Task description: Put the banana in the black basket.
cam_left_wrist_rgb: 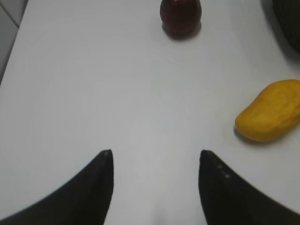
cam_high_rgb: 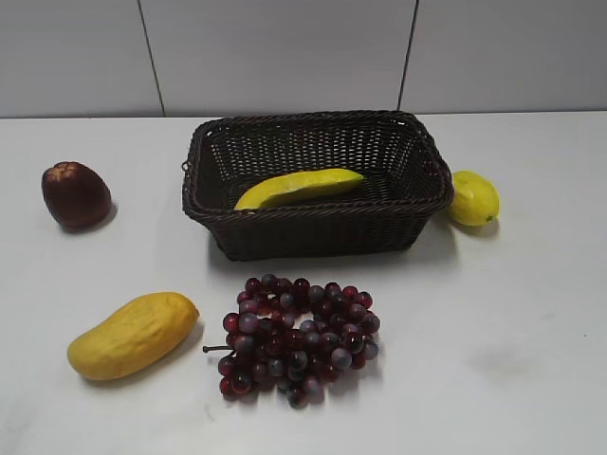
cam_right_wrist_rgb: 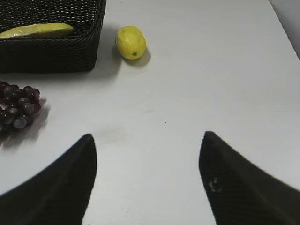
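Grapes (cam_high_rgb: 297, 339) sit up front; banana (cam_high_rgb: 299, 187) already lies inside the black basket (cam_high_rgb: 313, 237). Both my grippers, left (cam_left_wrist_rgb: 155, 154) and right (cam_right_wrist_rgb: 147, 138), hang spread wide, empty. It looks light, stiff, smooth — I'd grab mid-body.

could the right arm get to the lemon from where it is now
Probably yes. The right gripper is open over bare table, and the lemon sits ahead beside the basket, with nothing between.

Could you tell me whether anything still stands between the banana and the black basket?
Nothing does: the banana already lies inside the basket. Both grippers, left and right, are open over bare table, holding nothing.
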Controlling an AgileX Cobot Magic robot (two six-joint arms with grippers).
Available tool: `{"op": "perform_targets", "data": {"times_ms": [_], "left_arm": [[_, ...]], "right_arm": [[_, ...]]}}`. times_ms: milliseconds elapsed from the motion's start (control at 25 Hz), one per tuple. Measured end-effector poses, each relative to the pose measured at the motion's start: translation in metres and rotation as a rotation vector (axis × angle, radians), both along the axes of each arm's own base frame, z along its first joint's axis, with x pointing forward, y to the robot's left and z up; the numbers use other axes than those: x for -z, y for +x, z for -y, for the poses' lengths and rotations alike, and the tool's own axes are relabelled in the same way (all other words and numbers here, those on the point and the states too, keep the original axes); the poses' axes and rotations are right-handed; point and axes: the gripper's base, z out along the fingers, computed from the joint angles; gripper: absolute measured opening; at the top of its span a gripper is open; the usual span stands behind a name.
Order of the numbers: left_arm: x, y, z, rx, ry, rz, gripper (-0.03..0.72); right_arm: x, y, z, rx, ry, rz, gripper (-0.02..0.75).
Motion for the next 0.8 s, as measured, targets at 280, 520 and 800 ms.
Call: {"op": "perform_targets", "data": {"times_ms": [280, 520, 800], "left_arm": [[-0.003, -0.035, -0.001, -0.001, -0.004, 0.204, 0.561], [0.003, -0.044, -0.001, 0.003, -0.003, 0.213, 0.561], [0.003, -0.044, -0.001, 0.004, -0.006, 0.211, 0.561]], "right_arm": [[0.0, 0.0, 0.0, 0.0, 0.0, 0.0, 0.519], [0.0, 0.0, 0.0, 0.0, 0.0, -0.001, 0.519], [0.0, 0.0, 0.0, 0.0, 0.0, -0.001, 0.519]]}}
